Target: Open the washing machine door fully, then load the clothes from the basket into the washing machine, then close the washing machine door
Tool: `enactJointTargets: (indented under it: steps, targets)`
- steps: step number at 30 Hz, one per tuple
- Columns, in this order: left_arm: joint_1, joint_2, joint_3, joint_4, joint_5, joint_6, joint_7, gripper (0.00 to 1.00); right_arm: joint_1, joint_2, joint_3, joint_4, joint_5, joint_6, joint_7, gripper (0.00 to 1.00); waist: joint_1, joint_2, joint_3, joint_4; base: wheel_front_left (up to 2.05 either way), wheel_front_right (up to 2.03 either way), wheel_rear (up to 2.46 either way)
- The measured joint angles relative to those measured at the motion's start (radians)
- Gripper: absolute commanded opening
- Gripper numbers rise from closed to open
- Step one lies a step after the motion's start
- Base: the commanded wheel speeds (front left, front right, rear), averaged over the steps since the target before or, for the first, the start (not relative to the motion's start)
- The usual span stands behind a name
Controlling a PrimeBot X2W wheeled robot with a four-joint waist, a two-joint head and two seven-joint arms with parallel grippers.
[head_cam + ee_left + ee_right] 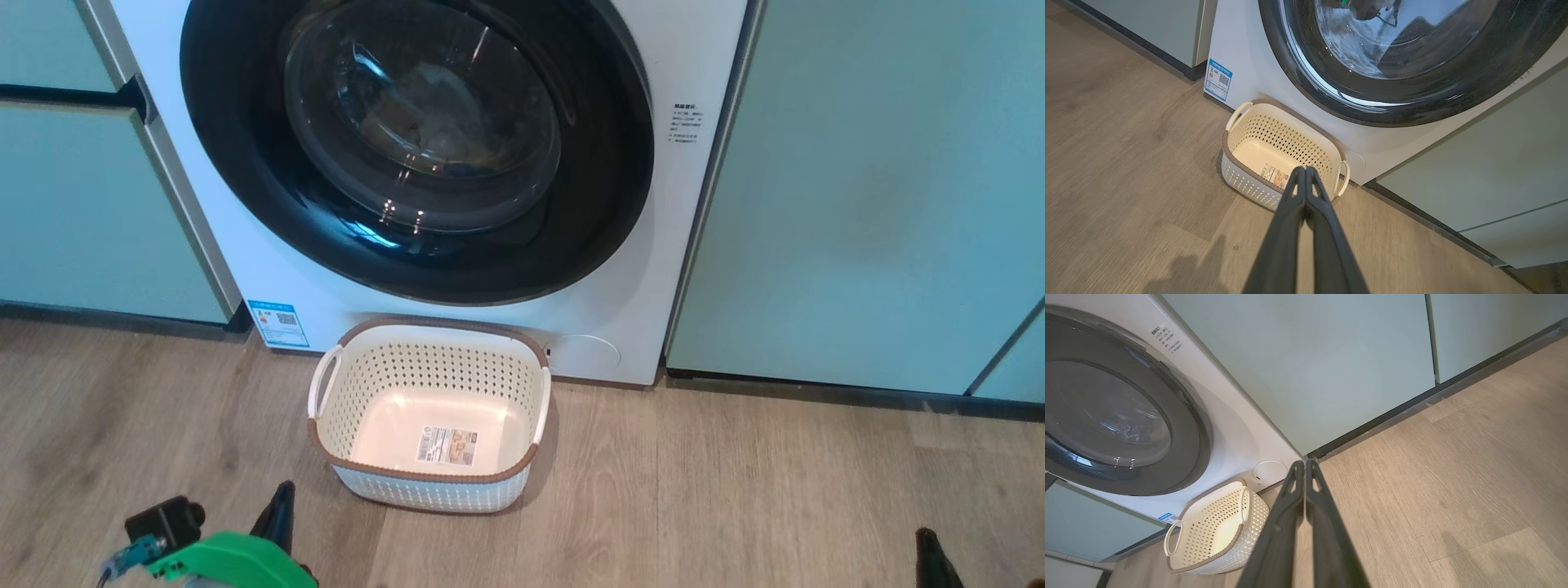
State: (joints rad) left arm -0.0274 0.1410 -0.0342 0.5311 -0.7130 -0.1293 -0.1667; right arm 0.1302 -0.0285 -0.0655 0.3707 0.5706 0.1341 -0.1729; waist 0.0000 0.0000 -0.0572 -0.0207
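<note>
The washing machine (653, 269) is smooth white, set between flat pale teal cabinet panels (882, 188). Its one door, the washing machine door (237, 163), is a wide glossy black ring around a clear domed glass bowl, and it lies shut against the front. Pale shapes show behind the glass, but reflections blur them too much to tell whether they are the clothes. One small blue label sticker (279, 322) sits low on the machine's left corner, and one round flap (589, 353) low on its right.

One basket (441, 325) stands on the wood-grain plank floor (735, 490): cream perforated plastic, rectangular with rounded corners, a brown rim and two white side handles. Its bare base carries a single label sticker (446, 446). The far rim sits right up against the machine's lower front, under the door's bottom edge; whether they touch I cannot tell.

Two grippers, each with two long dark tapering fingers. The left gripper (1304, 168) is clenched, tips pressed together on nothing, hanging near the basket's near side. The right gripper (1305, 461) is likewise clenched and grasps nothing, well off to the basket's right. Open floor lies on both sides of the basket and between it and the grippers
</note>
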Motion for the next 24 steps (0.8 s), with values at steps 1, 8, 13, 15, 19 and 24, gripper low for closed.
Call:
enactJointTargets:
  steps: [1,8,13,15,19,24]
  targets:
    - [0.000,-0.001,0.000,-0.001,-0.009,0.000,0.001,0.00,0.000,0.000,-0.001,-0.001,0.011,0.000,0.008,0.00,0.0000,0.0000,0.001,0.000,0.00,0.00,0.00]
    - [0.000,-0.008,0.005,-0.018,-0.074,0.000,0.019,0.00,-0.019,0.000,-0.005,-0.008,0.086,0.000,0.029,0.00,0.0000,0.0000,0.005,0.002,0.00,0.00,0.00]
    - [0.000,-0.014,0.012,-0.033,-0.120,0.000,0.036,0.00,-0.020,0.000,-0.009,-0.012,0.139,0.000,0.043,0.00,0.0000,0.0000,0.008,0.003,0.00,0.00,0.00]
    - [0.000,-0.017,0.017,-0.036,-0.138,0.000,0.043,0.00,-0.022,0.000,-0.010,-0.013,0.160,0.000,0.050,0.00,0.0000,0.0000,0.009,0.003,0.00,0.00,0.00]
    - [-0.001,-0.020,0.025,-0.047,-0.174,0.000,0.053,0.00,-0.037,0.000,-0.013,-0.016,0.204,0.000,0.059,0.00,0.0000,0.0000,0.012,0.004,0.00,0.00,0.00]
    - [-0.001,-0.025,0.030,-0.064,-0.222,0.000,0.068,0.00,-0.045,0.000,-0.019,-0.023,0.259,0.000,0.070,0.00,0.0000,0.0000,0.015,0.005,0.00,0.00,0.00]
